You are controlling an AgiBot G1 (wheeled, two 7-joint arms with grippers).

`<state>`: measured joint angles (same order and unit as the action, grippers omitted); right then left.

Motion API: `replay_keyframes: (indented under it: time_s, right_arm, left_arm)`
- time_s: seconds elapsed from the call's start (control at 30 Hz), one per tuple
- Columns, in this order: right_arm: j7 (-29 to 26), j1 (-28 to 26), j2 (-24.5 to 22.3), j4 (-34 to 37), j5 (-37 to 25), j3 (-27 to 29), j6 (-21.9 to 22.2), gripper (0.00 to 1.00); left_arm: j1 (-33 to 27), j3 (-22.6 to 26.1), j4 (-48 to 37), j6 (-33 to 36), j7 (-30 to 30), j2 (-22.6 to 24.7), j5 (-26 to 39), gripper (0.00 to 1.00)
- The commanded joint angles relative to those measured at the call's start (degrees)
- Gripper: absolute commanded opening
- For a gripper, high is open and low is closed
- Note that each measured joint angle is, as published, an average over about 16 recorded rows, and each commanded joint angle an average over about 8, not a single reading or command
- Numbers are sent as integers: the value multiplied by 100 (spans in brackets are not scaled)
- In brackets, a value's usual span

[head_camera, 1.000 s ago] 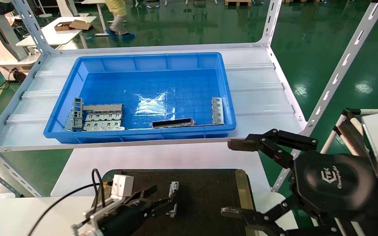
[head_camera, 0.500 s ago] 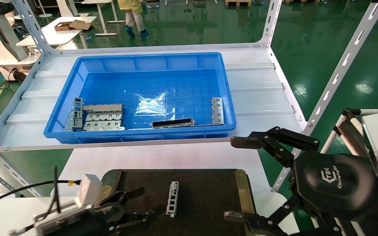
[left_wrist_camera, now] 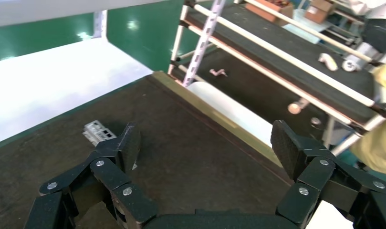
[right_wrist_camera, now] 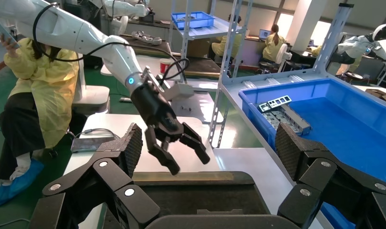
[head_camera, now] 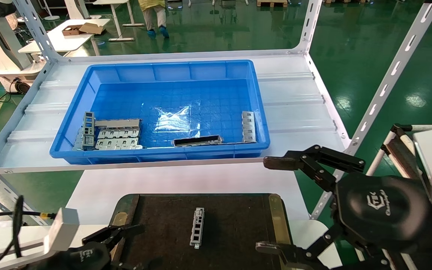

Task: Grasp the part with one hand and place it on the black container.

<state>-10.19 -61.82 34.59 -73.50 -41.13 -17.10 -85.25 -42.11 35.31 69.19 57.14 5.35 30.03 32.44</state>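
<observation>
The part (head_camera: 197, 228), a narrow silver-grey strip with square cutouts, lies flat near the middle of the black container (head_camera: 238, 210). My left gripper (head_camera: 131, 249) is open and empty at the container's near-left corner, apart from the part. In the left wrist view the part (left_wrist_camera: 98, 131) shows beyond one finger (left_wrist_camera: 129, 143), on the container (left_wrist_camera: 200, 143). My right gripper (head_camera: 268, 205) is open and empty, held off the container's right edge. The right wrist view shows the left gripper (right_wrist_camera: 176, 145) open above the container (right_wrist_camera: 191, 191).
A deep blue bin (head_camera: 163, 69) stands on the white shelf behind. It holds wider grey plates (head_camera: 116, 133), a dark hollow bar (head_camera: 197, 140) and another strip (head_camera: 248, 126). Slotted shelf posts (head_camera: 384, 86) rise at the right. The bin also shows in the right wrist view (right_wrist_camera: 343, 114).
My left gripper let go of the part and drew back to the left and toward me. The part now lies free on the black container. The right arm barely moved.
</observation>
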Motion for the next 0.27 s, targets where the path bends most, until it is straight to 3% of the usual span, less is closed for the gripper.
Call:
replay_keyframes:
  time_s: [0.03,0.27]
  right_arm:
    - [0,0,0,0,0,-1,0,100]
    - [1,-1,-1,0,2,-2,1,100]
  left_arm:
    - [-51,-15,-78,254,-37,-78,-15,100]
    - [-209,-2,-184,461,7,-112,40,100]
